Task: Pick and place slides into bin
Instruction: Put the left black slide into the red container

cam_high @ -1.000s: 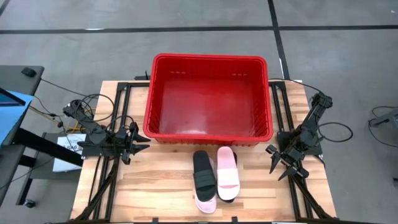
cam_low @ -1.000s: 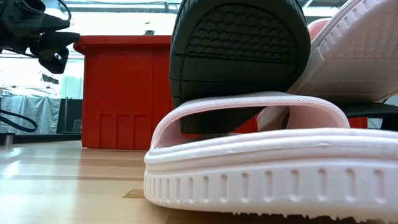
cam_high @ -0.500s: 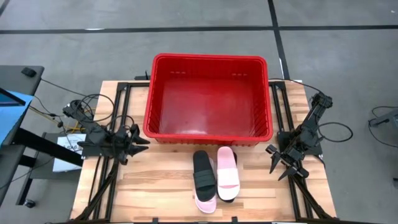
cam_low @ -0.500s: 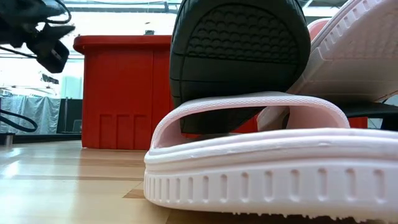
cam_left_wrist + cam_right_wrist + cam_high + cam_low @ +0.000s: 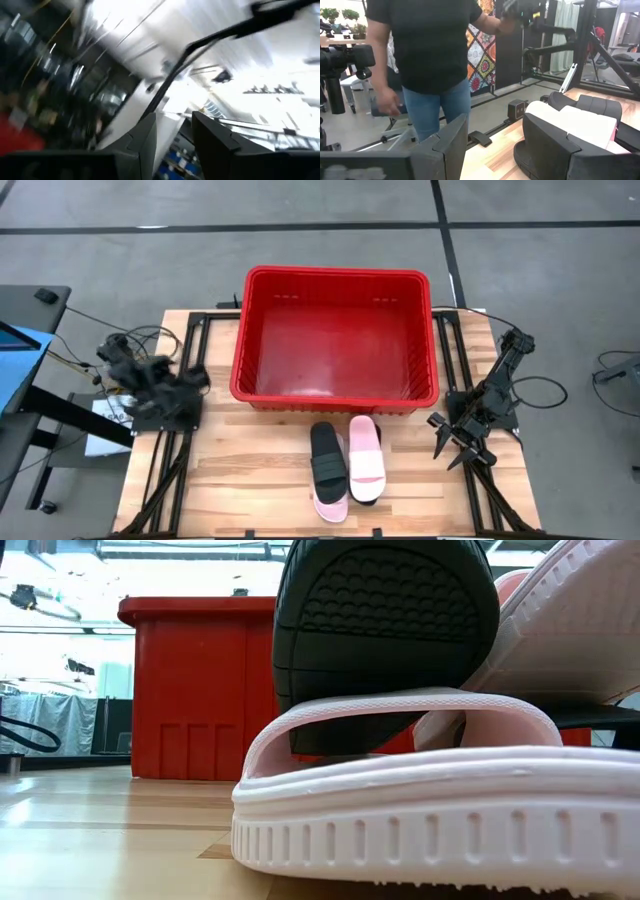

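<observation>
Waiting slides, stacked and unsteady, just in front of the bin

Four slides sit on the counter [image 5: 250,470] just in front of the bin [image 5: 335,277], touching one another; a black slide [image 5: 328,457] rests on a pink slide [image 5: 331,507], and another pink slide [image 5: 366,450] rests on a second black one that barely shows; none is in the bin yet. Likely trouble: lifting a top slide could drag or tip the one beneath, or knock its neighbour, since the pairs lie side by side; a grip on the wide strap may also slip. The left tool [image 5: 190,380], left of the bin, is blurred, fingers parted and empty; the right tool [image 5: 455,442], right of the slides, is also parted and empty. The bin's near rim stands just behind the slides, so a carried slide must clear it; bare counter lies either side of the slides.
</observation>
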Robot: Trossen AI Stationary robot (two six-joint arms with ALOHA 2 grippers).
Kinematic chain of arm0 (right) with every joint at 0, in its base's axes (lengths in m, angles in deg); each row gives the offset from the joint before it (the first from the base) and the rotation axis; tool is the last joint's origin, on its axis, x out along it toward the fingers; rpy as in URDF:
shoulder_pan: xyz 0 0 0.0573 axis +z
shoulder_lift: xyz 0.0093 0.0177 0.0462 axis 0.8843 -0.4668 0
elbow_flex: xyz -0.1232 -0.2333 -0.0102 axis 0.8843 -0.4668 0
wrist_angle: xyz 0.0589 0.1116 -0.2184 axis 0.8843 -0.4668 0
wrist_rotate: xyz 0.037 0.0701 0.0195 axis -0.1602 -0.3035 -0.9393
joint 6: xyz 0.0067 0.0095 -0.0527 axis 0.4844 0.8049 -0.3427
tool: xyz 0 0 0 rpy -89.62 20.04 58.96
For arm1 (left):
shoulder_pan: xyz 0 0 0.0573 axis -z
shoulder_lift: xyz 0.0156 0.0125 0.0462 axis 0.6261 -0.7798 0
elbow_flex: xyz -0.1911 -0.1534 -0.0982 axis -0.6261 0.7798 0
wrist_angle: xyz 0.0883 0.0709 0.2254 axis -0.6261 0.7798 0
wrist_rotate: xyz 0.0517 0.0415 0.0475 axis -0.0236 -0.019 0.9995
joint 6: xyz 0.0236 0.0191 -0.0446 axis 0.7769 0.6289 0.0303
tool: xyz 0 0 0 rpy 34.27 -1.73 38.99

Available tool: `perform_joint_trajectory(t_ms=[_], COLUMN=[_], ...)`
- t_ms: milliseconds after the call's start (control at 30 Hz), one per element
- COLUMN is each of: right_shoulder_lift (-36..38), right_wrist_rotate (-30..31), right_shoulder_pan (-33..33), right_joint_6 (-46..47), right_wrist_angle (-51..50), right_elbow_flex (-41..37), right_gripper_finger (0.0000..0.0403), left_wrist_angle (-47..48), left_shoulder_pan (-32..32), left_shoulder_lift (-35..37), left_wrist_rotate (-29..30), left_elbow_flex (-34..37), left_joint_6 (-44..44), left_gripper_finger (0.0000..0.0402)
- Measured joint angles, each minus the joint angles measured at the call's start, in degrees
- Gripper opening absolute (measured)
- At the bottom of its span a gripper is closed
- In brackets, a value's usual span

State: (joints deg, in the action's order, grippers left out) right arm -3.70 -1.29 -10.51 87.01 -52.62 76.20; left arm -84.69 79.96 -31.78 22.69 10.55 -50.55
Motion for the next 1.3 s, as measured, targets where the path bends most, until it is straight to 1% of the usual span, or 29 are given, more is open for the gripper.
perform_joint_trajectory(t_ms=[67, 100, 133, 200, 267, 333, 367, 433, 500, 600, 733, 1000, 1100, 1167, 1300], right_shoulder_lift=[0.0, 0.0, 0.01, 0.0, 0.0, 0.0, 0.0, 0.0, 0.01, 0.0, 0.02, 0.02, 0.0, 0.0, 0.0], right_wrist_rotate=[0.01, 0.01, 0.0, 0.0, 0.01, 0.01, 0.0, 0.01, 0.01, 0.01, -0.01, 0.01, 0.01, 0.01, -0.01], right_shoulder_pan=[-0.02, -0.02, 0.0, 0.0, -0.01, -0.02, -0.01, -0.02, -0.01, -0.02, -0.02, -0.02, -0.02, -0.01, -0.02], right_joint_6=[0.01, 0.01, 0.01, 0.0, 0.01, 0.01, 0.0, -0.01, 0.01, 0.01, 0.01, 0.01, -0.01, 0.01, -0.01], right_wrist_angle=[0.01, -0.01, 0.01, 0.01, 0.01, 0.01, 0.01, 0.01, 0.0, 0.01, 0.01, 0.01, 0.01, 0.01, 0.01], right_elbow_flex=[0.01, -0.01, -0.01, 0.0, 0.01, 0.01, 0.01, 0.01, 0.01, -0.01, -0.01, 0.01, -0.01, -0.01, -0.01], right_gripper_finger=[0.0184, 0.0184, 0.0184, 0.0184, 0.0184, 0.0184, 0.0184, 0.0184, 0.0184, 0.0184, 0.0184, 0.0184, 0.0184, 0.0184, 0.0184], left_wrist_angle=[-0.37, 1.14, 3.52, 13.76, 27.58, 40.36, 45.27, 52.83, 56.77, 59.2, 60.16, 58.32, 55.87, 52.85, 47.89], left_shoulder_pan=[-0.01, -0.01, -0.01, -0.01, -0.01, -0.01, -0.02, -0.07, -0.05, -0.04, -0.05, -0.05, -0.05, -0.19, -0.97], left_shoulder_lift=[-4.84, -7.33, -9.73, -14.36, -18.57, -23.11, -25.57, -30.08, -34.43, -40.17, -46.27, -55.86, -59.34, -61.55, -65.94], left_wrist_rotate=[-3.19, -4.43, -5.07, -4.78, -2.63, 1.42, 3.44, 6.2, 6.36, 5.04, 4.61, 12.5, 15.21, 16.45, 16.66], left_elbow_flex=[-5.81, -8.82, -11.78, -18.61, -25.49, -31.8, -34.46, -38.99, -42.35, -45.7, -47.6, -47.9, -47.9, -47.9, -47.92], left_joint_6=[6.67, 9.26, 11.51, 15.33, 17.06, 17.05, 16.45, 15.78, 15.91, 16.14, 16.66, 16.08, 15.29, 15.38, 16.17], left_gripper_finger=[0.0114, 0.0114, 0.0114, 0.0114, 0.0114, 0.0114, 0.0114, 0.0114, 0.0114, 0.0114, 0.0114, 0.0114, 0.0114, 0.0114, 0.0114])
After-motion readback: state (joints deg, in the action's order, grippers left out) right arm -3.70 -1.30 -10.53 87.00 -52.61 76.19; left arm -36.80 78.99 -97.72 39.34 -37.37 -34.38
